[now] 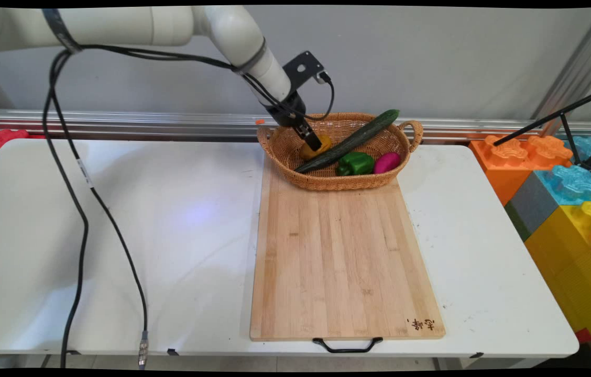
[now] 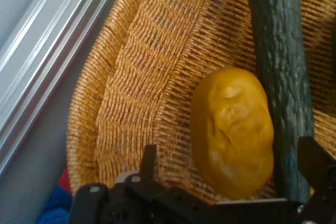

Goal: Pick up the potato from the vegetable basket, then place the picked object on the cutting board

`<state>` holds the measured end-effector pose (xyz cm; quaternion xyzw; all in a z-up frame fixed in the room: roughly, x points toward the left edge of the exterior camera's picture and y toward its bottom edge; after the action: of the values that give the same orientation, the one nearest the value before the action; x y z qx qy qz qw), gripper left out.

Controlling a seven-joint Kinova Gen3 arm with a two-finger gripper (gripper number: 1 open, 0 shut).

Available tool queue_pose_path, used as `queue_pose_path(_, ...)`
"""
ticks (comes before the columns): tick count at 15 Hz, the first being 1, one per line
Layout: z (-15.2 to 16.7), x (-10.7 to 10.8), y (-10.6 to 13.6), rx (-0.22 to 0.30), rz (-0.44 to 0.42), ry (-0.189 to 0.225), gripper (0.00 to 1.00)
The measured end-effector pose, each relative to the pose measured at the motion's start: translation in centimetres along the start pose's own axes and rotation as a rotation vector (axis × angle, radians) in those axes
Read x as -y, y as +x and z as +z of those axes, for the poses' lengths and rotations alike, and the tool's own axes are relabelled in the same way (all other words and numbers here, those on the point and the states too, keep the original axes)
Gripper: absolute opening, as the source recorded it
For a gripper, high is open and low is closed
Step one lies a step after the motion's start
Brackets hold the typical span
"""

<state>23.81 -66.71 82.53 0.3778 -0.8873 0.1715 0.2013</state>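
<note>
The claw [image 1: 314,142] is down inside the wicker basket [image 1: 327,180], right at the yellow potato [image 1: 308,151] on the basket's 9 o'clock side. From the hand view the fingers [image 2: 148,162] stand spread, one at the 7 o'clock side of the potato [image 2: 232,132] and the other off at its 4 o'clock, against the cucumber [image 2: 281,77]. The claw is released, gripping nothing; the potato sits between the fingers, lying on the woven floor of the basket [image 2: 131,93]. Whether either finger touches it, I cannot tell.

The long dark cucumber [image 1: 350,141] runs diagonally across the basket, from 7 o'clock up to 1 o'clock, its tip poking over the rim, and it lies just beside the potato on the 3 o'clock side. Past it, toward 4 o'clock in the basket, a green pepper [image 1: 356,163] and a magenta vegetable [image 1: 387,162] sit side by side.

The basket rests on the far end of a bamboo cutting board [image 1: 342,262], which lies on the white surface [image 1: 117,235]. Coloured toy blocks [image 1: 562,199] are stacked off at 3 o'clock, beyond the surface's edge.
</note>
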Motion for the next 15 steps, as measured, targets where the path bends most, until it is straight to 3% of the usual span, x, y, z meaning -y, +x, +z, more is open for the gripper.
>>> queue_pose_path(11, 4.7, 0.4, 0.0, -0.024, -0.064, -0.005, 1.00)
queue_pose_path(12, 4.9, 0.5, 0.1, -0.027, -0.060, -0.001, 0.00)
queue_pose_path(15, 5.1, 0.8, 0.2, -0.033, -0.051, 0.010, 0.00)
